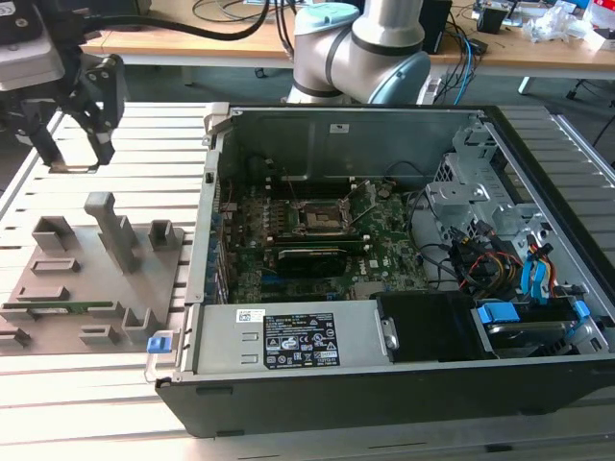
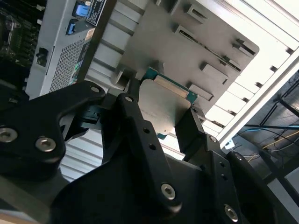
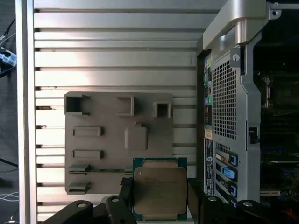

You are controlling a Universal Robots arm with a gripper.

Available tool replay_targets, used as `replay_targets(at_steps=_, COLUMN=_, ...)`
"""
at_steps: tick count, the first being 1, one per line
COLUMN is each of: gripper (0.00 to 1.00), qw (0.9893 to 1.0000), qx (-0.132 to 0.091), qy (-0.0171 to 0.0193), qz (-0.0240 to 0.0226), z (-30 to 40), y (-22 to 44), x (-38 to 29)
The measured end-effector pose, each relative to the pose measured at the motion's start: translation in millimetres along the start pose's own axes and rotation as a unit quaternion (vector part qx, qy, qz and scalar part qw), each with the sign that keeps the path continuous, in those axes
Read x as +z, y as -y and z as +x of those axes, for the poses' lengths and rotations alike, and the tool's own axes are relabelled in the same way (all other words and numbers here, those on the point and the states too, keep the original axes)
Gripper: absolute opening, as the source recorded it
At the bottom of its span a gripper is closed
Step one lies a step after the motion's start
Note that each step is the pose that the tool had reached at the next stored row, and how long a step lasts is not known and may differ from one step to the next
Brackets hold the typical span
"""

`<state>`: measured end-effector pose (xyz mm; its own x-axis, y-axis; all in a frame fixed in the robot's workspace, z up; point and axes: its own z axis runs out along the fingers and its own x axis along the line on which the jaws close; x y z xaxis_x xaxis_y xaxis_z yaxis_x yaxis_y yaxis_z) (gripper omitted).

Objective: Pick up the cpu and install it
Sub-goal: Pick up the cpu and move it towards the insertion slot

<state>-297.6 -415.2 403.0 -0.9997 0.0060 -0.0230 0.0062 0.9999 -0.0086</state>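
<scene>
cpu clamped edge-on in the gripper, raised over the grey fixture tray at the exterior view's left. pick-up judged done, install not yet. socket sits rightward in the open case, well apart; seating calls for square, level alignment.

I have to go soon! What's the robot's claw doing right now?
Gripper: closed, holding the chip between its fingers.
</scene>
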Motion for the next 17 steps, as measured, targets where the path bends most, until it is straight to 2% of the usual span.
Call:
replay_targets(at_steps=4, gripper=0.55, qw=1.0000, qx=0.000, qy=0.0000, qz=0.0003, z=-12.6, y=-0.4, x=0.3)
replay_targets(at_steps=5, gripper=0.55, qw=1.0000, qx=0.000, qy=0.0000, qz=0.0004, z=-18.1, y=-0.5, x=0.4)
replay_targets(at_steps=7, gripper=0.55, qw=1.0000, qx=0.000, qy=-0.0001, qz=0.0006, z=-23.1, y=-0.5, x=0.5)
replay_targets(at_steps=10, gripper=0.55, qw=1.0000, qx=0.000, qy=0.0000, qz=0.0009, z=-36.2, y=-0.8, x=0.9)
replay_targets(at_steps=12, gripper=0.55, qw=1.0000, qx=0.000, qy=0.0000, qz=0.0011, z=-42.0, y=-0.9, x=1.0)
replay_targets(at_steps=14, gripper=0.55, qw=1.0000, qx=0.000, qy=0.0000, qz=0.0013, z=-53.0, y=-1.1, x=1.2)
replay_targets(at_steps=17, gripper=0.55, qw=1.0000, qx=0.000, qy=0.0000, qz=0.0018, z=-73.1, y=-1.3, x=1.7)
